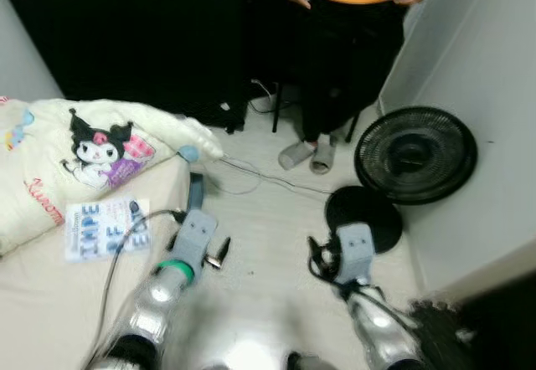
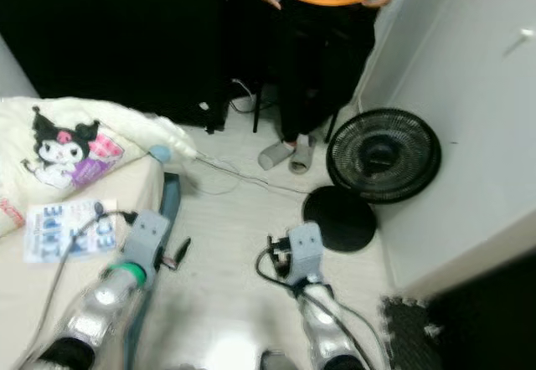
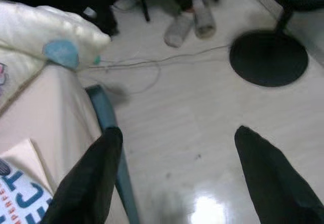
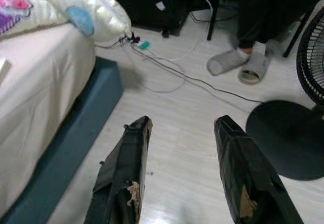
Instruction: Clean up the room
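The robot stands beside a bed (image 1: 33, 303) on its left, both arms held out low over the pale floor (image 1: 268, 228). The left claw (image 3: 172, 178) hovers at the bed's near edge with its fingers spread wide and nothing between them; the right claw (image 4: 182, 168) hangs over bare floor further right, also parted and empty. The likeliest thing to tidy is the blue-lettered book (image 1: 107, 228) lying flat on the bed, just left of the left arm and near a cartoon-printed blanket (image 1: 100, 148) bunched at the far end. A thin cable (image 1: 276, 182) trails across the floor from the blanket's corner toward a black fan (image 1: 414, 154) on the right, whose round base (image 1: 363, 217) sits near the right claw. A person (image 1: 347, 69) stands at the far side holding two controllers. No grasp has begun, so the step in hand looks like choosing and approaching a target. To do it well, the left claw should swing left over the bed and come down on the book's near edge — a flat book on soft bedding will likely slide, so pinching a corner seems wiser than pressing from above — while the right arm keeps away from the cable and fan.
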Controlling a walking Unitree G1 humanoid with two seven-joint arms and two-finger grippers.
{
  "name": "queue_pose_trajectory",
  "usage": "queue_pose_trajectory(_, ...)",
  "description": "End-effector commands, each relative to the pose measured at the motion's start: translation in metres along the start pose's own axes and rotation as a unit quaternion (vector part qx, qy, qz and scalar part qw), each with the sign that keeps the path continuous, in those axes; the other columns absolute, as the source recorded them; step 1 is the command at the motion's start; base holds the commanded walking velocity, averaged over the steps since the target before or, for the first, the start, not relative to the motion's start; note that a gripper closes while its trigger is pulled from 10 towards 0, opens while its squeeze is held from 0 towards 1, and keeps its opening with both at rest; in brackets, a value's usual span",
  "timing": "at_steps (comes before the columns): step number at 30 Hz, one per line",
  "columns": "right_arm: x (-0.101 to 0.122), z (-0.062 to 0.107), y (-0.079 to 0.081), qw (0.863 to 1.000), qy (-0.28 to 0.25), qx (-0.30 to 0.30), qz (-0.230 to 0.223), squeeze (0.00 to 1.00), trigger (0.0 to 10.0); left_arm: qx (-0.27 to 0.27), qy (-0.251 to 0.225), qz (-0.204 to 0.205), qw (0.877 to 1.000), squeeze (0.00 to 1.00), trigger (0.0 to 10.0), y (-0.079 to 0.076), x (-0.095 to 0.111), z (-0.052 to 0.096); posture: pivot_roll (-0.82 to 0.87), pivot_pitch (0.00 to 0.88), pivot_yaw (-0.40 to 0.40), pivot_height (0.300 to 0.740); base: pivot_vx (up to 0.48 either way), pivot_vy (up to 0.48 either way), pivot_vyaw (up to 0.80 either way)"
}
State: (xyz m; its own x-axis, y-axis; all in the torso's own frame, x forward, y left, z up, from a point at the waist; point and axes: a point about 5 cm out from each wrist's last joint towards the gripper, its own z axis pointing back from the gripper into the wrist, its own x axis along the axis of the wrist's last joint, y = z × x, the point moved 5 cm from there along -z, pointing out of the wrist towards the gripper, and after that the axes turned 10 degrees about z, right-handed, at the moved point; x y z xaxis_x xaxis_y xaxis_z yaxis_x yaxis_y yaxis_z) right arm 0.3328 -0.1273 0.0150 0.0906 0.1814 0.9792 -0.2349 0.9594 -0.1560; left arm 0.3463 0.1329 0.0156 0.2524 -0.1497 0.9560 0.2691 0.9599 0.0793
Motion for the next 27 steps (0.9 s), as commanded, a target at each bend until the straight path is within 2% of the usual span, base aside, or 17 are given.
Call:
queue_pose_trajectory(1, -0.013, 0.007, 0.001, 1.000, 0.021, -0.002, -0.008, 0.00, 10.0, -0.007, 0.022, 0.007, 1.000, 0.00, 10.0, -0.005, -0.013, 0.003, 0.02, 0.070, 0.039, 0.731, 0.000, 0.000, 0.00)
queue_pose_trajectory(14, -0.014, 0.008, 0.002, 1.000, 0.022, -0.001, -0.008, 0.00, 10.0, -0.009, 0.021, 0.028, 0.999, 0.00, 10.0, -0.006, -0.013, 0.003, 0.01, 0.072, 0.040, 0.731, 0.000, 0.000, 0.00)
queue_pose_trajectory(17, -0.015, 0.009, 0.002, 1.000, 0.022, 0.000, -0.010, 0.00, 10.0, -0.028, 0.026, 0.034, 0.999, 0.00, 10.0, -0.012, -0.015, 0.003, 0.01, 0.070, 0.041, 0.731, 0.000, 0.000, 0.00)
queue_pose_trajectory(27, -0.019, 0.010, 0.011, 0.999, 0.032, 0.016, -0.001, 0.00, 10.0, -0.047, 0.045, 0.022, 0.998, 0.00, 10.0, -0.019, -0.023, 0.006, 0.01, 0.067, 0.044, 0.731, 0.000, 0.000, 0.05)
